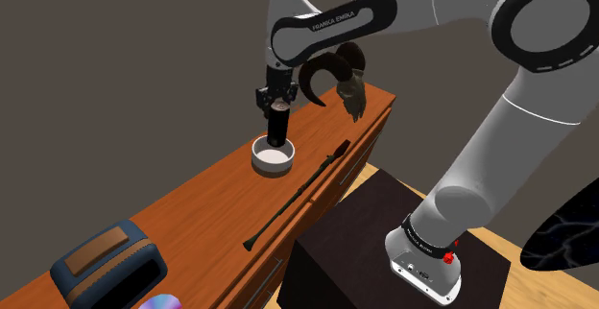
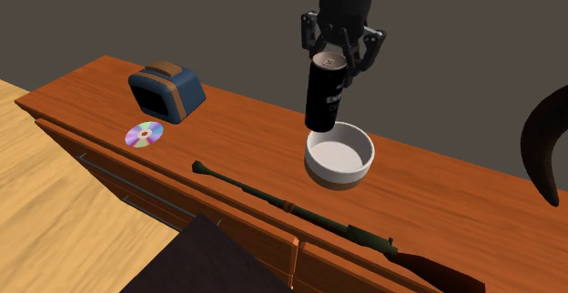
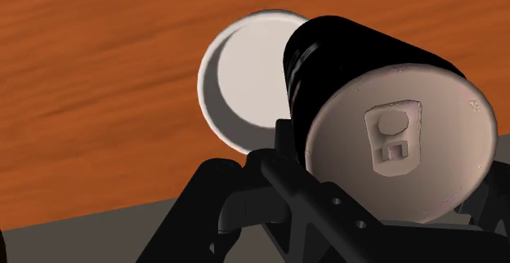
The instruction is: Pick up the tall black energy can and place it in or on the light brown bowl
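A tall black can (image 2: 324,95) with a pale lid and pull tab hangs nearly upright, its top clasped by my black gripper (image 2: 340,55), which is shut on it. Right below it on the wooden top sits the bowl (image 2: 339,155), white inside with a brown base. From the shoulder view the can (image 1: 278,123) reaches down from the gripper (image 1: 276,101) to about the rim of the bowl (image 1: 273,156); whether they touch I cannot tell. The wrist view looks down along the can (image 3: 351,65) onto the bowl (image 3: 245,73) partly behind it.
A long dark gun-like object (image 2: 300,211) lies along the front edge of the wooden dresser (image 2: 228,127). A blue and brown box (image 2: 166,91) and a shiny disc (image 2: 145,135) lie towards one end. A dark horned thing (image 1: 336,77) stands beyond the bowl. The dark stand (image 1: 365,249) is beside the dresser.
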Motion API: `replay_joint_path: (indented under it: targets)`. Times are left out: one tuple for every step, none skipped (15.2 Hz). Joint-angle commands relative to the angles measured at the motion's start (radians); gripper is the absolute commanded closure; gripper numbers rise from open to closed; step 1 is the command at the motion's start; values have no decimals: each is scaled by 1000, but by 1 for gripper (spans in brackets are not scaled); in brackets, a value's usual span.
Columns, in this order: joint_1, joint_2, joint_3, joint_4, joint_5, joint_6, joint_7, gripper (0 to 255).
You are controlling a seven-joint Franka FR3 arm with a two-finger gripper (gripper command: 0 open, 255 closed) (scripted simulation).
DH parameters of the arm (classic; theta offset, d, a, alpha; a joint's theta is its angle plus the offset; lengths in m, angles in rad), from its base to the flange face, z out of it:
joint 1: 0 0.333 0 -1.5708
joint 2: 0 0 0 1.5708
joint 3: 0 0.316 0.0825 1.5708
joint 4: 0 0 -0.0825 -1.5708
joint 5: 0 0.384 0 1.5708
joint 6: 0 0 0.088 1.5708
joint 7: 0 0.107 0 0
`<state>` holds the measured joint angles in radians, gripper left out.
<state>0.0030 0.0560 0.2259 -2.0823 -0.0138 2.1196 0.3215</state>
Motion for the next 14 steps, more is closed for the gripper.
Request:
replay_joint_path:
  targets:
    - [-19,40,-18,59,-10,-20,-34,255]
    - [-28,60,-27,92,-14,-33,-50,255]
    - [-41,96,-39,149,-20,-54,-74,255]
    - [-42,101,-39,142,-21,-42,-74,255]
    - [-41,106,-39,134,-22,-30,-73,255]
    - [-41,111,-40,127,-24,-17,-72,255]
    - [-41,117,-40,120,-25,-5,-71,255]
    - [-41,123,-40,114,-26,7,-70,255]
    - [-40,129,-40,107,-28,19,-69,255]
    - [-40,135,-41,101,-30,32,-68,255]
    - [-40,141,-41,95,-31,44,-67,255]
    - [-39,148,-42,90,-33,56,-65,255]
    - [-39,154,-42,84,-35,68,-64,255]
    - [-39,161,-42,79,-36,80,-63,255]
